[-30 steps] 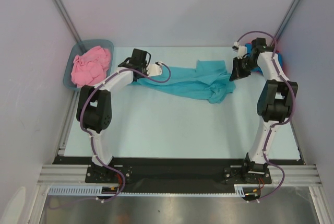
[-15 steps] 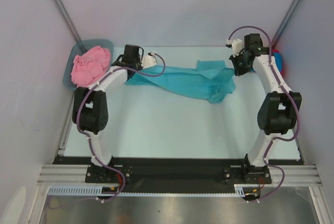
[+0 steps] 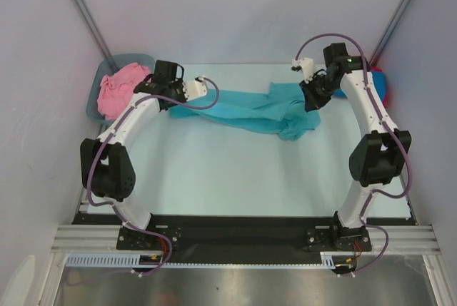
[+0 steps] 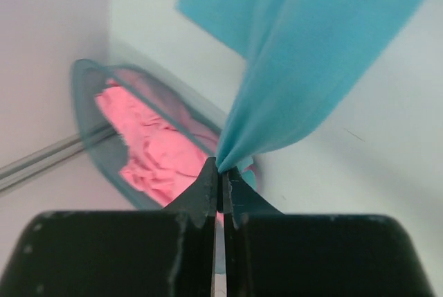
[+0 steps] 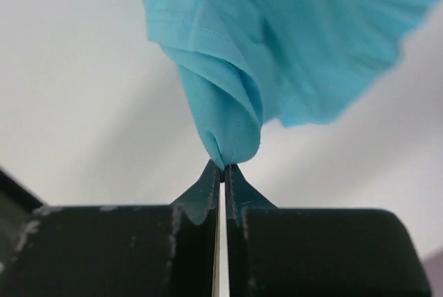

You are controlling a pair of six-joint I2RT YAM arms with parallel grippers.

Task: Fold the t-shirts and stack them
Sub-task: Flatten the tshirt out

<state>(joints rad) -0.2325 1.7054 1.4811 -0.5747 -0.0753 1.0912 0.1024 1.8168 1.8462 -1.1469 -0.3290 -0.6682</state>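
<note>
A teal t-shirt (image 3: 257,110) stretches in a crumpled band across the far part of the table. My left gripper (image 3: 173,105) is shut on its left end, and the cloth (image 4: 304,55) fans out from the pinched tips (image 4: 220,165). My right gripper (image 3: 308,105) is shut on a bunched fold (image 5: 228,131) at the shirt's right end, right at the tips (image 5: 223,167). A pink t-shirt (image 3: 118,92) lies crumpled in the tub at far left and also shows as pink cloth (image 4: 149,145) beyond my left fingers. A bit of bright blue cloth (image 3: 383,85) peeks out behind my right arm.
The grey-blue plastic tub (image 3: 95,106) stands in the far left corner against the wall; its rim (image 4: 79,103) is just past my left gripper. Pale walls close in the left, back and right. The table's black front rail (image 3: 235,227) carries both arm bases.
My left gripper has closed on the shirt's left end and moved left toward the tub. The right gripper has lifted its end. The shirt's right part has bunched up.
</note>
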